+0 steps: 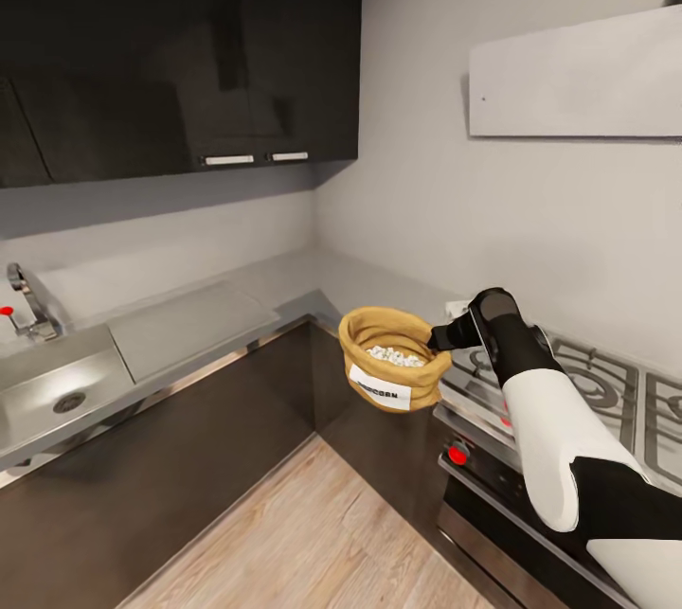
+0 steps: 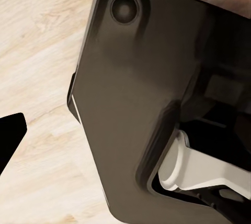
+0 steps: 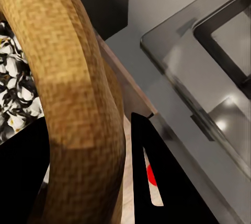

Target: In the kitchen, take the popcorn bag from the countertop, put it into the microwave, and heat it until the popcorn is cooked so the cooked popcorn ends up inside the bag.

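Observation:
The tan burlap popcorn bag (image 1: 393,372) hangs upright in the air just off the countertop (image 1: 284,282) corner, in front of the dark cabinets and left of the gas hob (image 1: 587,382). Its white POPCORN label faces me. Pale popcorn (image 1: 396,356) fills its mouth. My right gripper (image 1: 438,339) is shut on the bag's rolled rim at its right side. In the right wrist view the rim (image 3: 78,104) runs between the two black fingers (image 3: 172,182), with popcorn (image 3: 15,88) inside. A dark fingertip (image 2: 9,136) of my left gripper shows over wooden floor. The microwave is out of view.
A steel sink (image 1: 57,391) with a tap (image 1: 28,301) lies at the far left of the worktop. Black upper cabinets (image 1: 180,41) hang above, and a pale hood (image 1: 578,74) sits over the hob. A red knob (image 1: 458,454) marks the oven front below. My base (image 2: 136,93) stands on the floor.

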Available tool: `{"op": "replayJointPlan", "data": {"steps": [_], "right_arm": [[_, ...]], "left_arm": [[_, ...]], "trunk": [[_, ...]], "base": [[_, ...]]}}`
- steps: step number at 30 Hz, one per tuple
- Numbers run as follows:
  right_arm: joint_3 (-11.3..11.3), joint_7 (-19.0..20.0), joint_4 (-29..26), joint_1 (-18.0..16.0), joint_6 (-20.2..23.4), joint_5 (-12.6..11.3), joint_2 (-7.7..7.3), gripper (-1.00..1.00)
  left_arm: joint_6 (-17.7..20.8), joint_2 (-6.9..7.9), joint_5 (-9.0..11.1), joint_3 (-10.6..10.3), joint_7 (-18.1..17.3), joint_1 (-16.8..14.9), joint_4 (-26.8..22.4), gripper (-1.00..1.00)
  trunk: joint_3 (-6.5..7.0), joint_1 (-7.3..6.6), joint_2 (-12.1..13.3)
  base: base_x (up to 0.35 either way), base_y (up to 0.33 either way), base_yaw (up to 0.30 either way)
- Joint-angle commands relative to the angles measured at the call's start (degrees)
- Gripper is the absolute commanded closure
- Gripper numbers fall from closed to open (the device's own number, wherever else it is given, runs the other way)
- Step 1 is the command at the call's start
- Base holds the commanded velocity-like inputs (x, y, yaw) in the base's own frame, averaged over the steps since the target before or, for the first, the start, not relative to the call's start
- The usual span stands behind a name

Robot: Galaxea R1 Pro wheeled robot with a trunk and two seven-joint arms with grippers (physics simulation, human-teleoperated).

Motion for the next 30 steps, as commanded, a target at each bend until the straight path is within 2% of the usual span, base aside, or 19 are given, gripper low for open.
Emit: {"op": "replayJointPlan", "data": {"steps": [1,16,30], "right_arm": [[-0.26,0.55,-0.05,-0.06,0.14,0.54,0.04,1.00],[-0.26,0.48,-0.05,-0.06,0.14,0.62,0.01,1.00],[-0.25,0.01,-0.16,-0.06,0.14,0.54,-0.49,1.00]], "left_arm": [[-0.13,-0.01,0.22,0.03,0.04,-0.02,-0.03,-1.00],[-0.13,-0.01,0.22,0.02,0.04,-0.02,-0.03,-1.00],[-0.13,-0.01,0.15,0.02,0.04,-0.02,-0.03,-1.00]], "trunk": [[-0.03,0.04,-0.11],[1.31,0.04,-0.11],[1.39,0.04,-0.11]], "base": [[0.000,0.000,0.000],[0.000,0.000,0.000],[0.000,0.000,0.000]]}}
